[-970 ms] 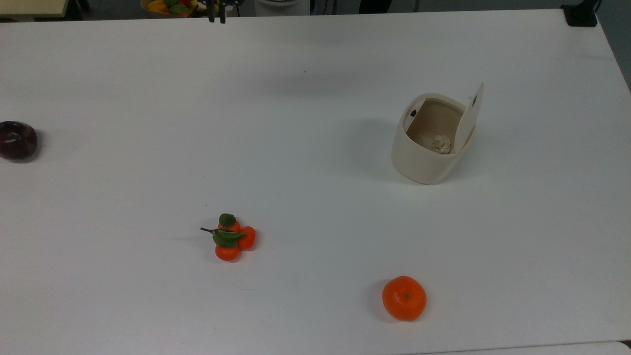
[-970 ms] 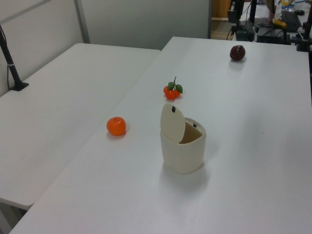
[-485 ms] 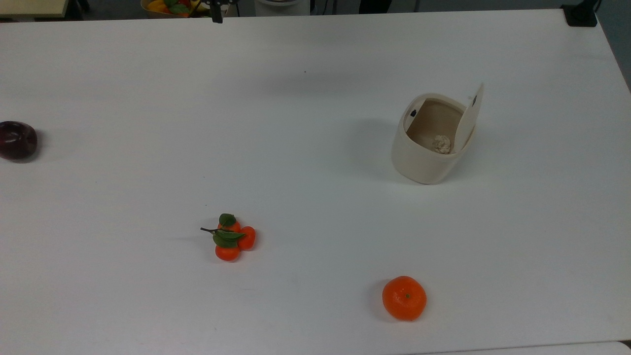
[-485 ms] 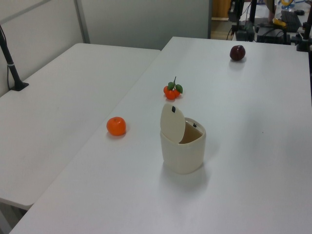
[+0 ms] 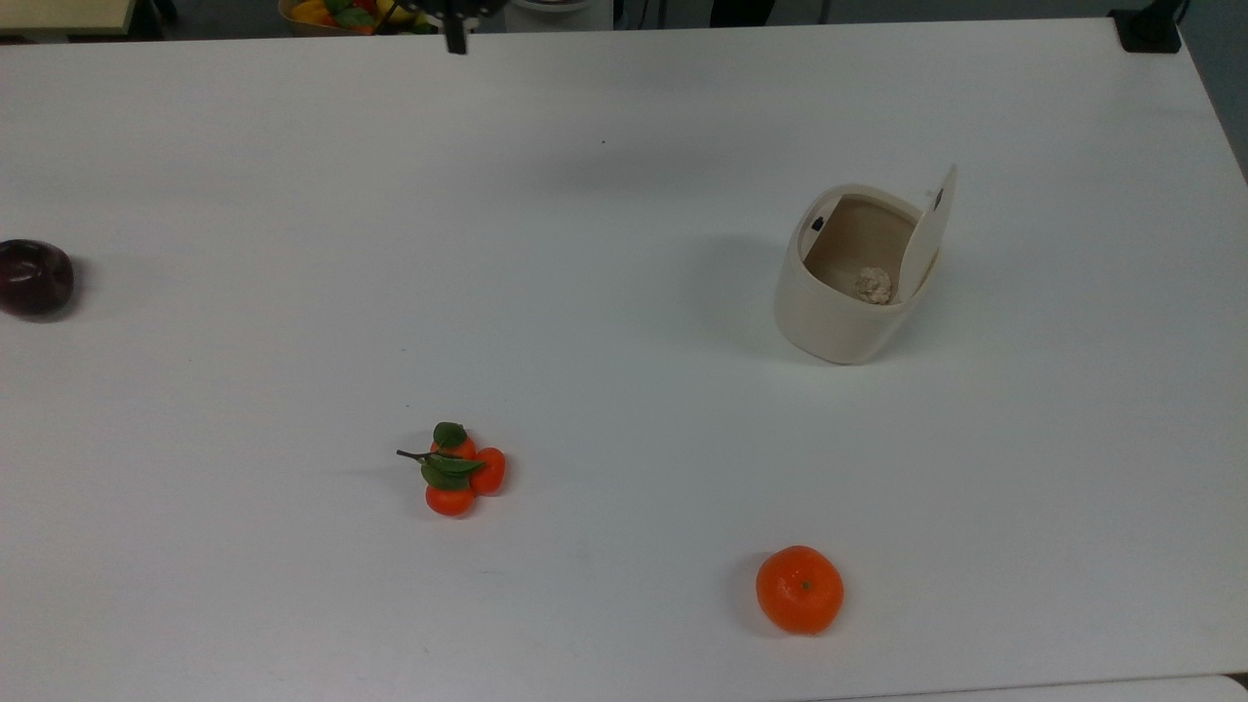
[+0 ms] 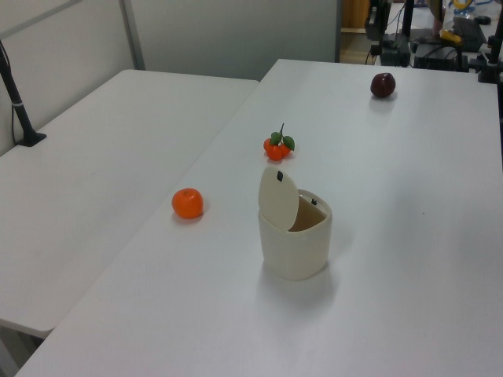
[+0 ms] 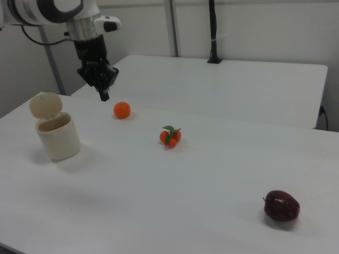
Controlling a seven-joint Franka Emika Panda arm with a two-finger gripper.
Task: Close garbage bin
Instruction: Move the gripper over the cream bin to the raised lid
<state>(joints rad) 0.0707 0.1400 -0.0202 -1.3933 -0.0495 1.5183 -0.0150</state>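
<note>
While the white table stretched across all three views, a second white table stood beside it, on the left view's left and at the back of the right view. The robot arm reached in from the right view's upper left, its black gripper pointing down and hanging in the air well above the tabletop. In the right view its fingers came together into a single narrow tip with nothing between them; in the top view the gripper showed as one dark stub at the upper edge.

The garbage bin stood upright on the table, toward the top view's right and the right view's left, and in the middle of the left view. Its lid was raised, standing nearly upright on the hinge at the rim, so the mouth was open. A small black button marked the lid. Inside the bin lay a pale crumpled wad.

A dark red apple rested near the top view's left edge, well apart from the bin. An orange sat toward the top view's lower edge, below the bin. A cluster of three little oranges with green leaves lay near the table's middle, between the apple and the orange.
</note>
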